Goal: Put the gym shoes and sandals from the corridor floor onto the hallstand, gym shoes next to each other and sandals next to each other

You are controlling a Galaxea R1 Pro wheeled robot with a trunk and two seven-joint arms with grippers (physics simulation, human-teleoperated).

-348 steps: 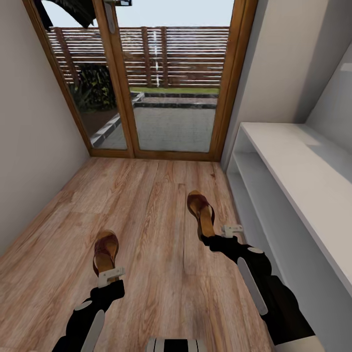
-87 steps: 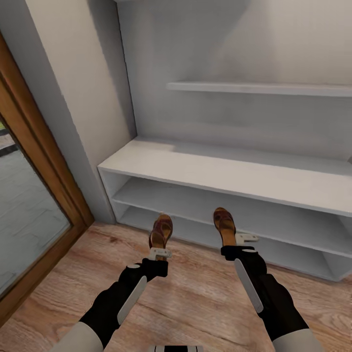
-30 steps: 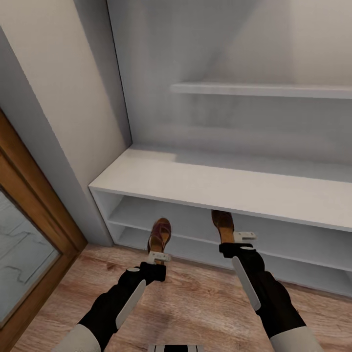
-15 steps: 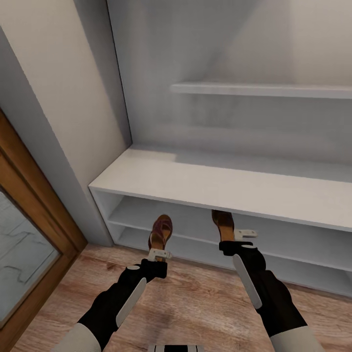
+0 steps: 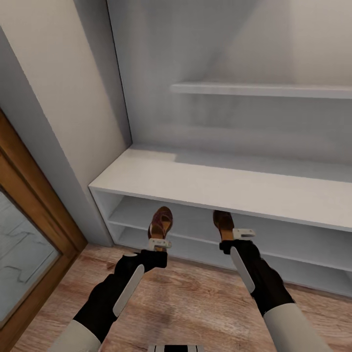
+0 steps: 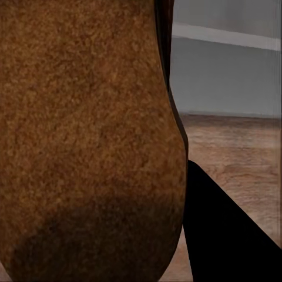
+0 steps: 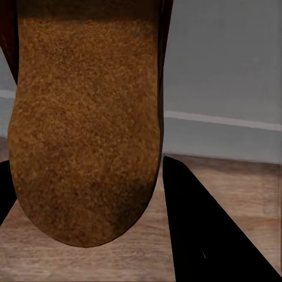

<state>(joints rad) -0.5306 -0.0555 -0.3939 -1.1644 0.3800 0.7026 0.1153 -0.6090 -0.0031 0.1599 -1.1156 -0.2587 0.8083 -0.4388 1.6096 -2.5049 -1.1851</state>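
Observation:
Each of my grippers holds one brown sandal in front of the white hallstand (image 5: 220, 188). My left gripper (image 5: 159, 244) is shut on the heel of the left sandal (image 5: 161, 221), whose toe points into the upper open shelf. My right gripper (image 5: 238, 235) is shut on the right sandal (image 5: 223, 222), whose toe reaches under the rack's flat top. In the left wrist view the tan footbed of the left sandal (image 6: 88, 135) is very close; the right sandal (image 7: 88, 129) looks the same in the right wrist view. The gym shoes are out of view.
The wood-plank corridor floor (image 5: 186, 308) lies under my arms. A wooden-framed glass door (image 5: 29, 230) stands at the left. A white floating wall shelf (image 5: 259, 90) hangs above the rack. A grey wall corner (image 5: 73, 146) meets the rack's left end.
The view turned from the glass door to the hallstand and came closer. In the last second both arms pushed the sandals forward and a little up, toward the upper shelf opening.

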